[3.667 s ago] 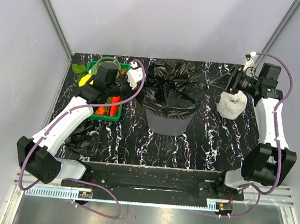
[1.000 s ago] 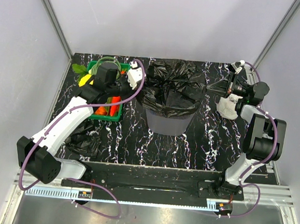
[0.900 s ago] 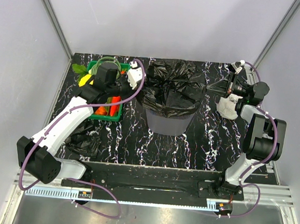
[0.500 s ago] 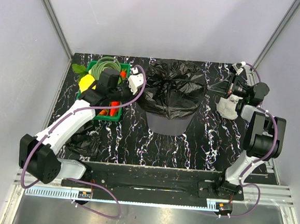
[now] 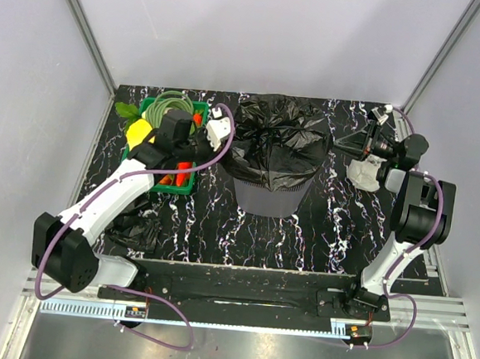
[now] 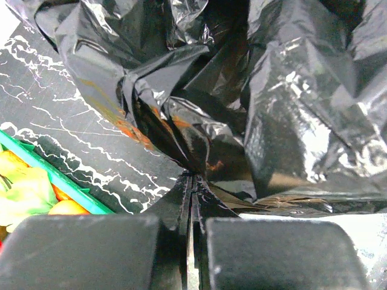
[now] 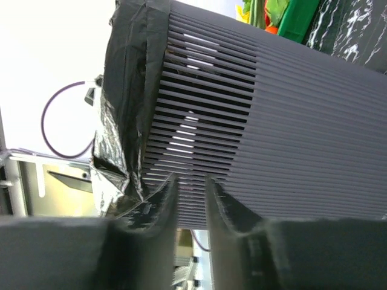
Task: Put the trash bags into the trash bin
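Observation:
The grey mesh trash bin (image 5: 272, 197) stands mid-table. A glossy black trash bag (image 5: 280, 141) is draped over its rim and bunched on top. My left gripper (image 5: 225, 138) is at the bin's left rim, shut on a fold of this bag (image 6: 272, 90); in the left wrist view the film is pinched between the closed fingers (image 6: 192, 187). A second crumpled black trash bag (image 5: 132, 228) lies at the near left under my left arm. My right gripper (image 5: 353, 143) is right of the bin, open and empty (image 7: 190, 181), pointing at the bin's slatted wall (image 7: 302, 109) and the bag's edge (image 7: 124, 90).
A green crate (image 5: 168, 189) with vegetables and a coiled hose sits at the far left, its rim also in the left wrist view (image 6: 54, 178). A white roll (image 5: 363, 173) stands at the far right below my right gripper. Grey walls enclose the black marbled table.
My left gripper has shifted slightly right and nearer with the bag. My right arm has folded back, the gripper now lower beside the white roll.

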